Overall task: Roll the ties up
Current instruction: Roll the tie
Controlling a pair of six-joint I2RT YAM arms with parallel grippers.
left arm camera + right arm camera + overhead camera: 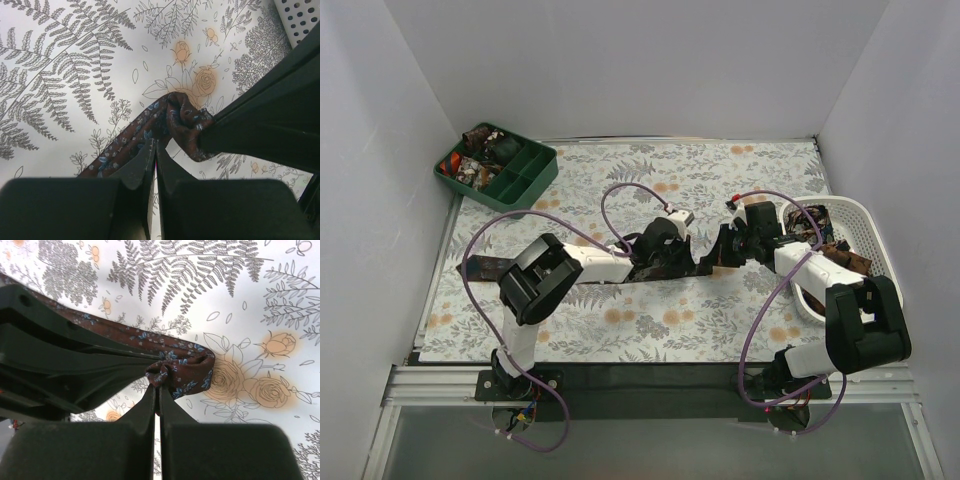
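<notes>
Right gripper (159, 390) first: its jaws are pressed together with only a hairline between them, and their tips pinch the bunched, folded-over end of the brown tie (186, 371), where a first small turn of the coil sits. Just beside it my left gripper (154, 150) is closed almost as tightly, tips down on the flat band right behind that turn; whether it nips the fabric or only pins it to the floral mat (75, 60) I cannot tell. From there the tie runs flat along the mat toward my left side, its far end lying well apart from both grippers in the top view. Further out, the white basket (852, 212) on my right holds more dark fabric, and the green tray (520, 178) in the far left corner holds what look like finished coils. I judge the rolling barely begun: one turn made, nearly the whole length to wind. The next move calls for my right wrist to turn the coil over onto the band while the left lets fabric feed yet holds it taut and straight, or the roll may skew or spring apart
</notes>
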